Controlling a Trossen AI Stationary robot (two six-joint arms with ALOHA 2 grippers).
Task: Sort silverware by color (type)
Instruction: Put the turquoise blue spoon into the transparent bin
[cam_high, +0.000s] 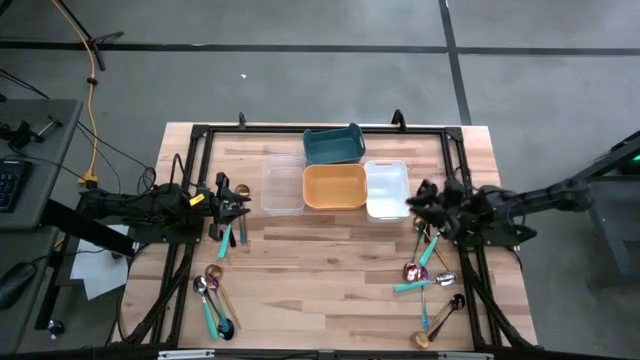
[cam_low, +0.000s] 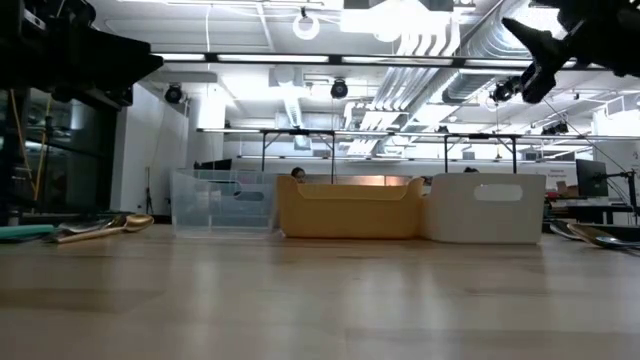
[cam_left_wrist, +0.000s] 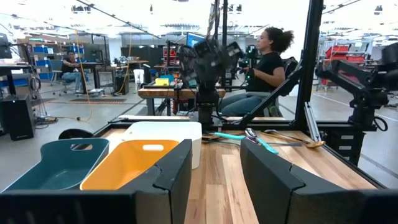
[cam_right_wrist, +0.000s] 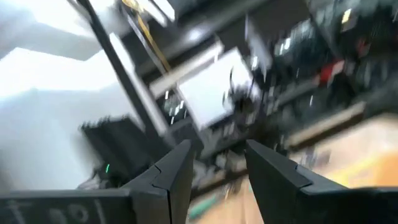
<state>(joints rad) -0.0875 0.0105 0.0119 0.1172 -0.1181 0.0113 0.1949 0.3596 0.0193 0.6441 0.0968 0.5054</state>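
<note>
Because the silverware (cam_high: 428, 275) is slim, stiff and slick, I'd pinch each piece mid-handle. It lies scattered below and just beside the right gripper (cam_high: 424, 203), more near the left gripper (cam_high: 232, 200). Both jaws gape, holding nothing. Around them: wooden table (cam_high: 330, 260), four trays (cam_high: 335, 187), busy workshop behind.

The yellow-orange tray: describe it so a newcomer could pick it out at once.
Start at the wooden table and look to its far edge, where four rectangular trays cluster. Three stand in a row: a clear plastic tray on the left, a white plastic tray on the right. The yellow-orange plastic tray is the middle one, the only warm-coloured one, directly in front of the teal tray.
</note>
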